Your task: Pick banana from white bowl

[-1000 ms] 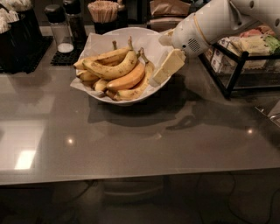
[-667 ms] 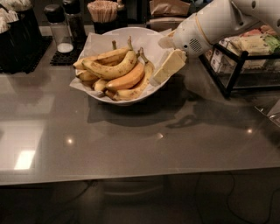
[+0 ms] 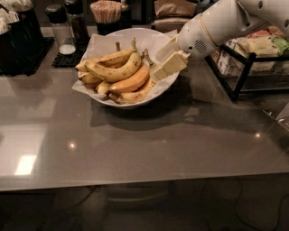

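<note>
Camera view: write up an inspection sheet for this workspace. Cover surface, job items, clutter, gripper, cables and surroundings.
Surface: grey glossy table, showing light reflections.
Job's things: white bowl, paper-lined and heaped with bananas; freckled banana lies along the front, just ahead of an orange-tinted banana.
Clutter: glass shaker, dark shaker, cup of sticks, black wire rack holding packets.
Gripper: gripper is over the bowl's right side, close to the freckled banana's end; contact cannot be told.
Cables: nothing seen on the table.
Surroundings: dark containers at back left.
</note>
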You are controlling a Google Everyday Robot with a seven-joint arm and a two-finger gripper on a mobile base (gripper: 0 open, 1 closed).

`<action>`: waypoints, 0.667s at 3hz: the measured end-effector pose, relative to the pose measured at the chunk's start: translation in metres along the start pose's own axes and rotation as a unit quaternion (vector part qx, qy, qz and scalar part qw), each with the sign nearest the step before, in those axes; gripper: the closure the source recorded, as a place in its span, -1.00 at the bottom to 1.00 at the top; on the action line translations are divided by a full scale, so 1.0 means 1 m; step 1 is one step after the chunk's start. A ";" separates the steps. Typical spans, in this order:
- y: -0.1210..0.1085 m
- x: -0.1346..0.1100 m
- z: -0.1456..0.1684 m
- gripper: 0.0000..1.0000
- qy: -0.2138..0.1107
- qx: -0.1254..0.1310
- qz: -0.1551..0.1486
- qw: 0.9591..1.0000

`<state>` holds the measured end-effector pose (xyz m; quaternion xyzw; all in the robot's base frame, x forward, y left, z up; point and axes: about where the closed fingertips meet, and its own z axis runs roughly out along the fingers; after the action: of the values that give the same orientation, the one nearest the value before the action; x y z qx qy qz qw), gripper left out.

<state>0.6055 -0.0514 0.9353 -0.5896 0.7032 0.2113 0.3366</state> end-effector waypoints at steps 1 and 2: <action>-0.003 -0.004 0.004 -0.22 0.000 -0.001 -0.003 1.000; -0.015 -0.005 0.010 -0.40 0.003 0.002 0.002 1.000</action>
<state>0.6227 -0.0443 0.9337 -0.5880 0.7059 0.2087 0.3353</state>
